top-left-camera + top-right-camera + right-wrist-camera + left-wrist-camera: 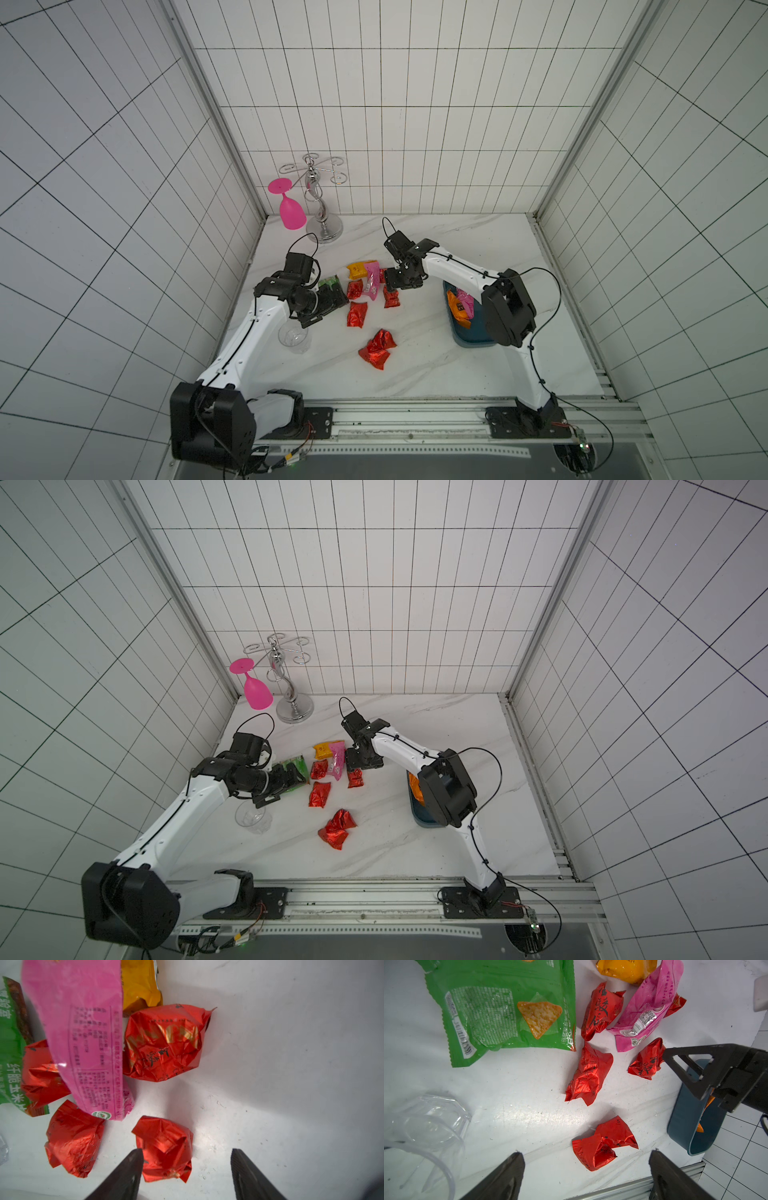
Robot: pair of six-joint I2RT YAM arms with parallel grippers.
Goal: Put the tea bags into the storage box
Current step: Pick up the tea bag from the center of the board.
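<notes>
Honestly, the right arm point(453, 266) hides part of the storage box point(467, 337) in both top views, while left tool point(586, 1153) and right tool point(186, 1151) both have jaws spread, gripping nothing.

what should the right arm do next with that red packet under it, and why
Probably nudge the right tool sideways toward the red tea bag before lowering. Its jaws stand open, but the packet sits off-centre, crowding one finger while the gap beside the other shows bare table. Centring it first should keep that finger from landing on the foil.
</notes>
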